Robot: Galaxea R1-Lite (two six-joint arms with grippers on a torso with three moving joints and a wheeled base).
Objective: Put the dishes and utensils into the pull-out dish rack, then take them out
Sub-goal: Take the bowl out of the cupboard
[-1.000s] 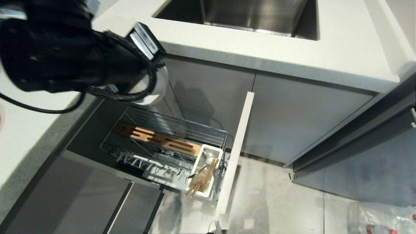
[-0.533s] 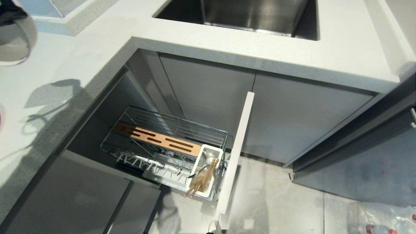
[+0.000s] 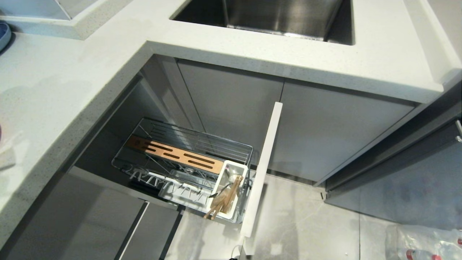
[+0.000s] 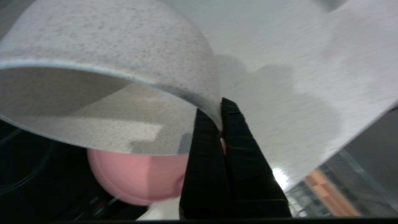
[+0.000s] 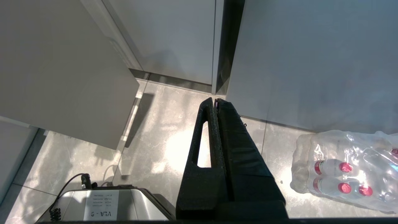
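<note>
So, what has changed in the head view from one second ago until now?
The left arm, holding the white bowl, swung away from above the pull-out dish rack to the left and out of the head view. The left gripper stays shut on the bowl's rim, over the counter. The chopsticks and the rack did not move.

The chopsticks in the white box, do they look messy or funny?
A bit. The chopsticks lie slanted in the white utensil caddy of the dish rack, their tips poking out over its near edge, with a spoon crossing them. Nothing is spilled or broken.
</note>
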